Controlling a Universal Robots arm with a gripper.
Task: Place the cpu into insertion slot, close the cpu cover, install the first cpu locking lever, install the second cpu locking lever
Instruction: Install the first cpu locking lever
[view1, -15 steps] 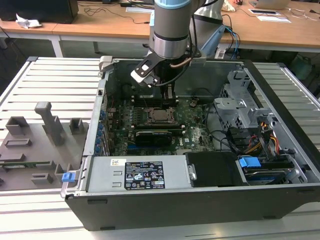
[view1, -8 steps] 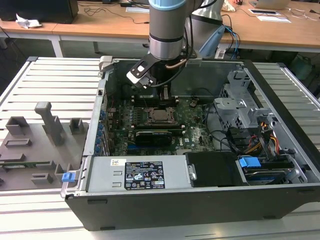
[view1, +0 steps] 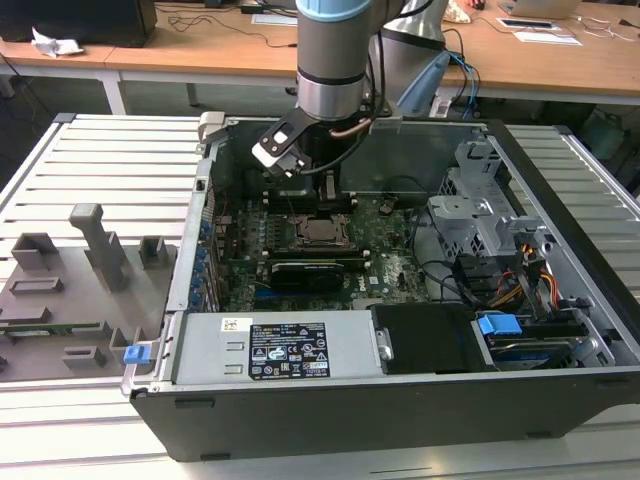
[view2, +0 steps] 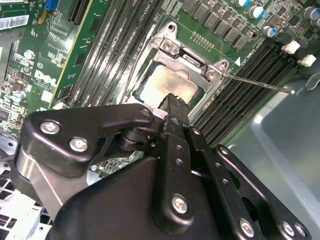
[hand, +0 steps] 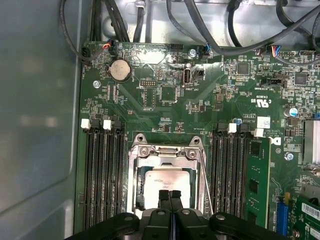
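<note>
You lose one strip of the pale silvery square cpu (hand: 165, 179) under the closed black fingertips (hand: 164, 197) in the first wrist view. In the second wrist view the black gripper (view2: 172, 102) blocks a corner of the thin grey metal cpu cover (view2: 192, 55). Exterior view: square grey-rimmed insertion slot (view1: 322, 230) too small to tell latching.

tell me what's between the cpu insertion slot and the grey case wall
In the first wrist view, a bank of long black memory slots with white end clips runs between the insertion slot and the grey case wall.
</note>
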